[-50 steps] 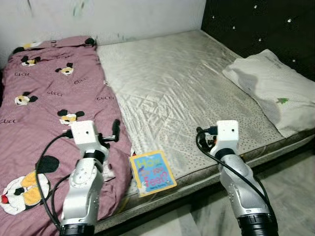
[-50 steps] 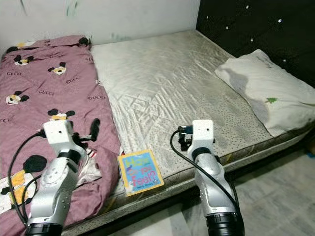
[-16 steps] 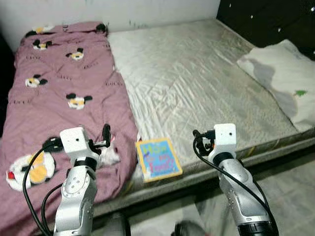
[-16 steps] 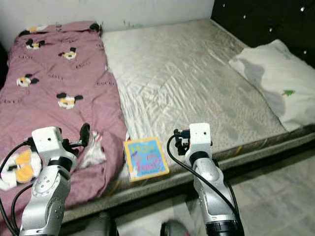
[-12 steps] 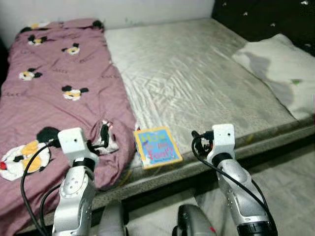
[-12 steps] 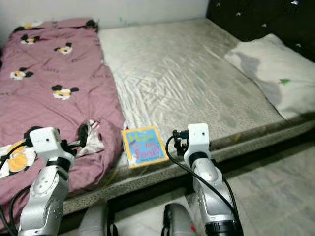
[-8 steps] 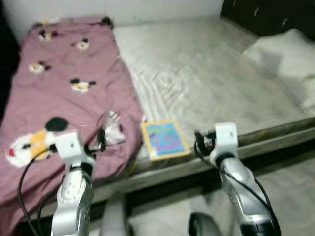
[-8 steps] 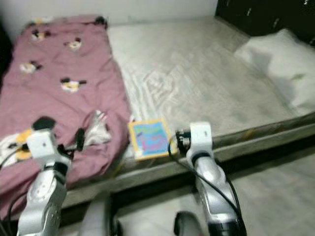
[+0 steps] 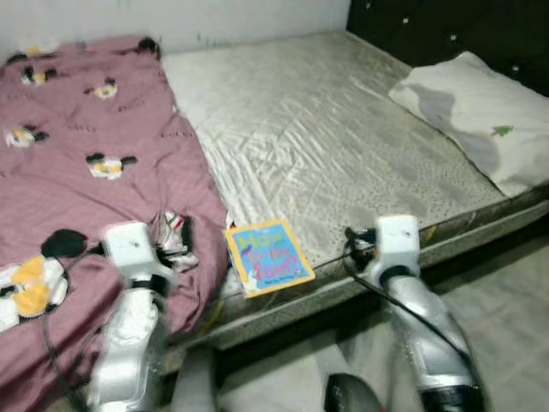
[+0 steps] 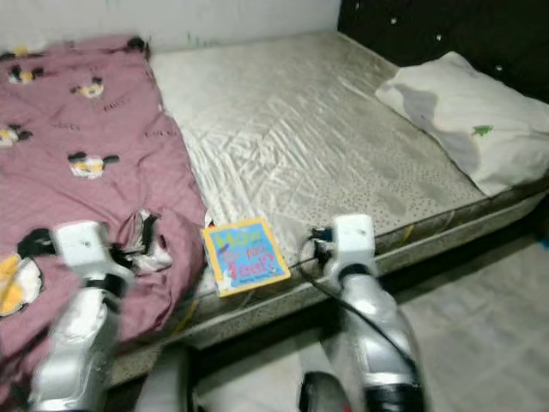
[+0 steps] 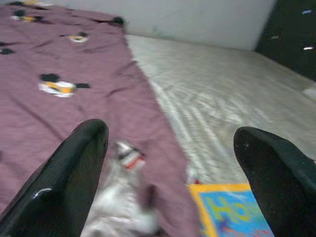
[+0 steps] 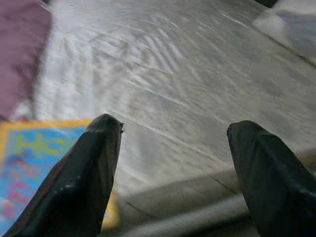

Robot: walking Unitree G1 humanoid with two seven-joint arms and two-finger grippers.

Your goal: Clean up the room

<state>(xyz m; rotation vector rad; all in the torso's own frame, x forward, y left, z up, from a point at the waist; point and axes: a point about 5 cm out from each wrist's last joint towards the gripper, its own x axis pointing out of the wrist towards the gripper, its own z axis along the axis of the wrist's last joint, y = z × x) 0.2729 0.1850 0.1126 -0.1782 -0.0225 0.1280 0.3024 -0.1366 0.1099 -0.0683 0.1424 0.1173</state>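
Two tools, both with fingers apart, empty, raised at bed edge for reach. Left tool (image 11: 168, 163): crumpled wrapper (image 9: 171, 236) just ahead on purple blanket (image 9: 86, 154). Right tool (image 12: 173, 168): book (image 9: 268, 257) beside it on mattress (image 9: 326, 146).

1. A bedroom in a home: a wide bed with a pale grey quilted mattress (image 9: 326, 137) against a white wall.
2. A mauve cartoon-mouse blanket (image 9: 86, 172) and a white pillow (image 9: 467, 103) lie on it.
3. A dark tufted headboard (image 9: 446, 30) and a grey tiled floor (image 9: 506, 309).
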